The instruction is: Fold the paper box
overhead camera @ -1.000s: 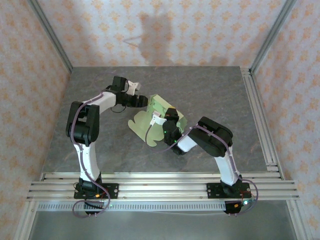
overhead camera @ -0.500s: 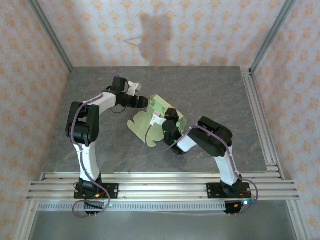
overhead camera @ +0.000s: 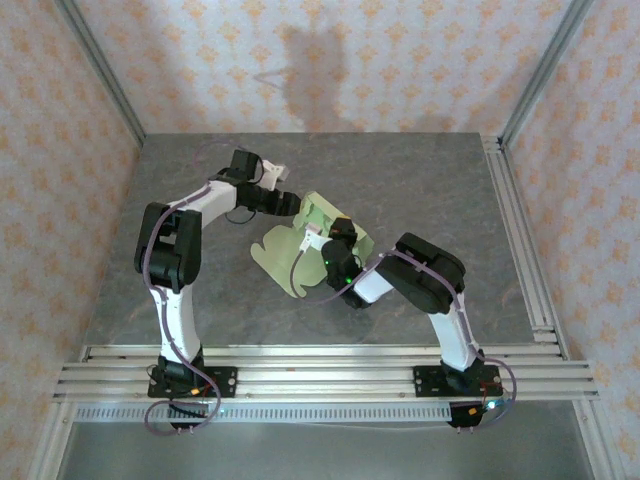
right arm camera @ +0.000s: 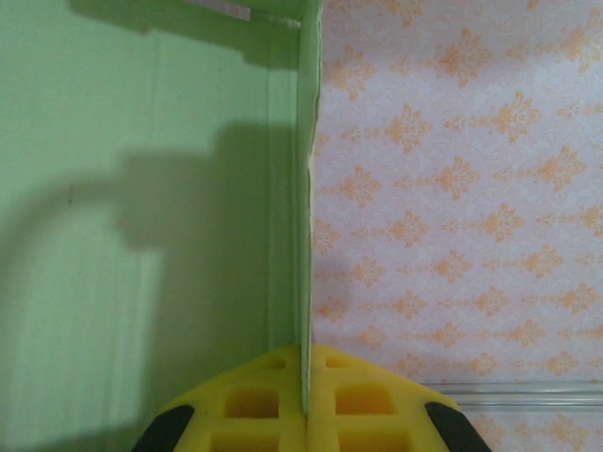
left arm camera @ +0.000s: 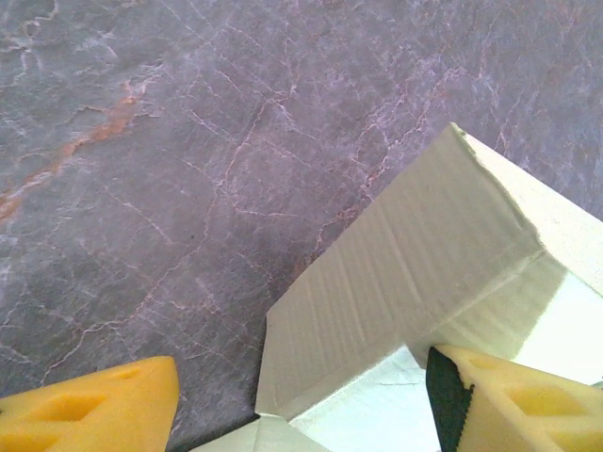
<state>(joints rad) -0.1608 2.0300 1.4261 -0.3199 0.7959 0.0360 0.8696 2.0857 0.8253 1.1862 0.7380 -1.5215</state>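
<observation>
The paper box (overhead camera: pixel 300 250) is pale yellow-green card lying mid-table, with a rounded flap flat toward the near left and one wall standing at its far side. My right gripper (overhead camera: pixel 325 238) is shut on a standing wall of the box (right arm camera: pixel 141 235); its yellow pads (right arm camera: pixel 273 405) pinch the card's thin edge. My left gripper (overhead camera: pixel 292 202) is open at the box's far left corner. In the left wrist view a pale folded panel of the box (left arm camera: pixel 405 273) sits between the spread yellow fingertips (left arm camera: pixel 94 410), close to the right one.
The grey marbled table (overhead camera: pixel 430 180) is bordered by patterned walls on three sides. An aluminium rail (overhead camera: pixel 520 240) runs along its right edge, and the arms' mounting rails (overhead camera: pixel 320 365) run along the near edge.
My left gripper has shifted slightly right toward the box's raised wall. The box's flat flap has slid a little toward the near left. The right gripper keeps its pinch.
</observation>
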